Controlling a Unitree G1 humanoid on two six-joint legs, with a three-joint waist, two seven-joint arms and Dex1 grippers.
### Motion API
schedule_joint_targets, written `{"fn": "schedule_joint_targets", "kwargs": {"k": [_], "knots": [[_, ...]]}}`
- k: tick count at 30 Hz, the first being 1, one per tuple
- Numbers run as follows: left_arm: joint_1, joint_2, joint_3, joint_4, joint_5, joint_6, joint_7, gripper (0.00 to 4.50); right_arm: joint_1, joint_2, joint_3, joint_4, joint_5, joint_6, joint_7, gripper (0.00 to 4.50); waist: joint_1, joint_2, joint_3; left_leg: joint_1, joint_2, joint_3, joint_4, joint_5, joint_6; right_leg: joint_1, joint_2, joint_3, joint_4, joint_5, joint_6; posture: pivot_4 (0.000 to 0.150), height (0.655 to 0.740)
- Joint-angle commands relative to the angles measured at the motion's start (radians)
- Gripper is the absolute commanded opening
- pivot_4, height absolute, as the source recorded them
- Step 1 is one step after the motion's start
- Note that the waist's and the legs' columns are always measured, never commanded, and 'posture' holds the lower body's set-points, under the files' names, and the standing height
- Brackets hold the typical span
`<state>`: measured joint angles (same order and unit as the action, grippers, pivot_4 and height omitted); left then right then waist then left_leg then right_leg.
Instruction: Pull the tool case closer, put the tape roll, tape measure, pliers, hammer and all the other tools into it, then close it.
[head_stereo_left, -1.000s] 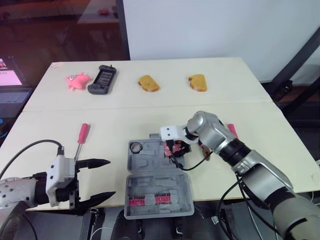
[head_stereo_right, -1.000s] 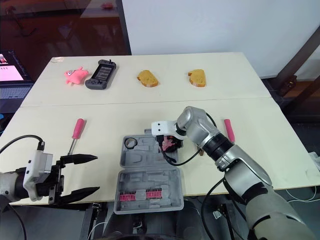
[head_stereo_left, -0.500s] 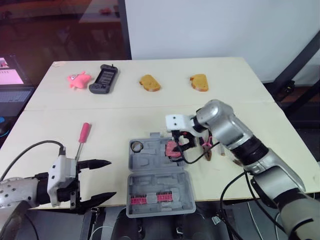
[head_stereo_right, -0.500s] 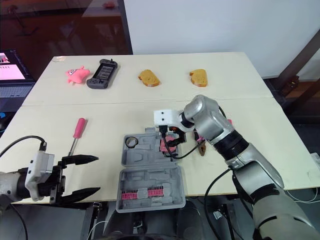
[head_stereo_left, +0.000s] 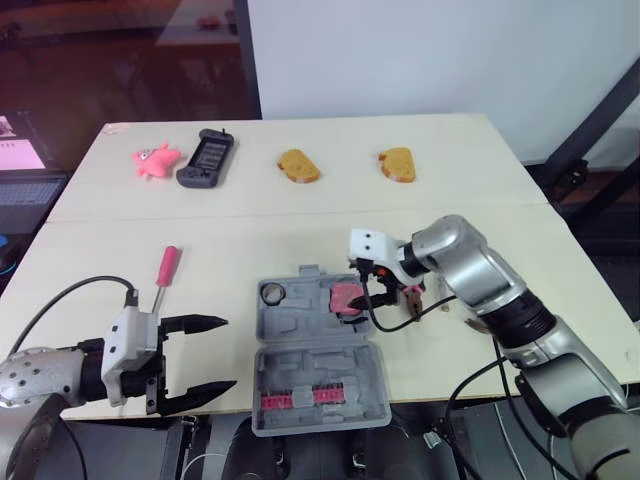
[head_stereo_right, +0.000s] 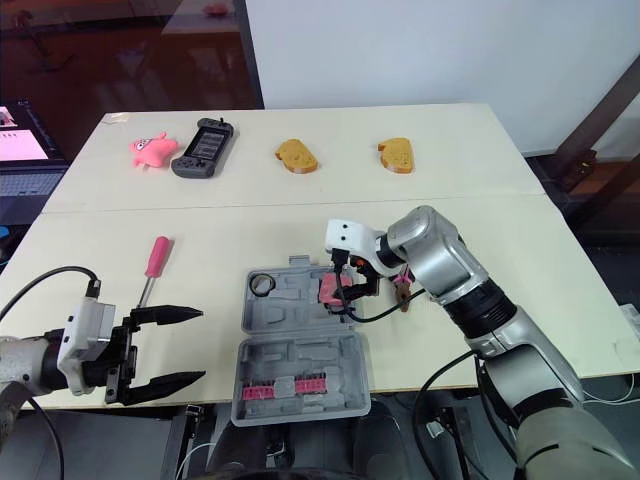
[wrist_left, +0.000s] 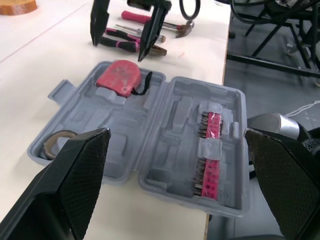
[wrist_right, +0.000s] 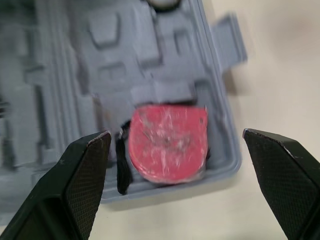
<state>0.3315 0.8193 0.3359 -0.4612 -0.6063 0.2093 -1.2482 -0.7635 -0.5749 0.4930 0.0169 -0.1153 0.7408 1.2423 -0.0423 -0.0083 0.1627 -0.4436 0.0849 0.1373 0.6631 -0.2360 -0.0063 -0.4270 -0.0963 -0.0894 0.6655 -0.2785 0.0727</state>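
Hovering over the tape measure (head_stereo_left: 345, 297) in the case's (head_stereo_left: 300, 335) far-right pocket, the right gripper (head_stereo_left: 375, 297) is being held spread and empty; the pliers (head_stereo_left: 411, 303), lengthwise near-to-far, are lying just right of it, well apart from the spread left gripper (head_stereo_left: 228, 352).

I can read no word, brand, number or sign anywhere here. The face of my round red tape measure (wrist_right: 167, 145), lying in my open grey plastic tool case (wrist_left: 100, 131), shows only pale scuffs, too blurred to make out as print. The lit laptop screen (head_stereo_right: 22, 145) beside the table's left edge shows pink and white patches too small to read.
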Motion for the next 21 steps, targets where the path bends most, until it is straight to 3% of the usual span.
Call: {"fn": "schedule_joint_targets", "kwargs": {"k": [1, 15, 18, 20, 21], "knots": [[-0.007, 0.013, 0.012, 0.000, -0.002, -0.013, -0.011, 4.50, 0.008, 0.012, 0.027, 0.013, -0.015, -0.013, -0.038, 4.46, 0.001, 0.000, 0.000, 0.000, 0.000, 0.000, 0.000, 0.000, 0.000, 0.000, 0.000, 0.000, 0.000, 0.000, 0.000, 0.150, 0.7188], [-0.004, 0.016, 0.025, -0.005, -0.005, -0.007, -0.012, 4.50, -0.017, 0.067, 0.074, 0.168, -0.042, -0.115, -0.098, 4.46, 0.001, 0.000, 0.000, 0.000, 0.000, 0.000, 0.000, 0.000, 0.000, 0.000, 0.000, 0.000, 0.000, 0.000, 0.000, 0.150, 0.7188], [0.000, 0.015, 0.026, -0.009, -0.005, -0.007, -0.010, 4.50, -0.018, 0.078, 0.072, 0.177, -0.040, -0.118, -0.101, 3.65, 0.001, 0.000, 0.000, 0.000, 0.000, 0.000, 0.000, 0.000, 0.000, 0.000, 0.000, 0.000, 0.000, 0.000, 0.000, 0.150, 0.7188], [0.005, 0.014, 0.026, -0.012, -0.005, -0.007, -0.009, 4.50, -0.019, 0.083, 0.068, 0.178, -0.041, -0.119, -0.106, 2.89, 0.000, 0.000, 0.000, 0.000, 0.000, 0.000, 0.000, 0.000, 0.000, 0.000, 0.000, 0.000, 0.000, 0.000, 0.000, 0.150, 0.7188], [0.007, 0.014, 0.027, -0.014, -0.005, -0.008, -0.009, 4.50, -0.020, 0.084, 0.066, 0.176, -0.041, -0.117, -0.107, 2.89, 0.000, 0.000, 0.000, 0.000, 0.000, 0.000, 0.000, 0.000, 0.000, 0.000, 0.000, 0.000, 0.000, 0.000, 0.000, 0.150, 0.7188]]}}
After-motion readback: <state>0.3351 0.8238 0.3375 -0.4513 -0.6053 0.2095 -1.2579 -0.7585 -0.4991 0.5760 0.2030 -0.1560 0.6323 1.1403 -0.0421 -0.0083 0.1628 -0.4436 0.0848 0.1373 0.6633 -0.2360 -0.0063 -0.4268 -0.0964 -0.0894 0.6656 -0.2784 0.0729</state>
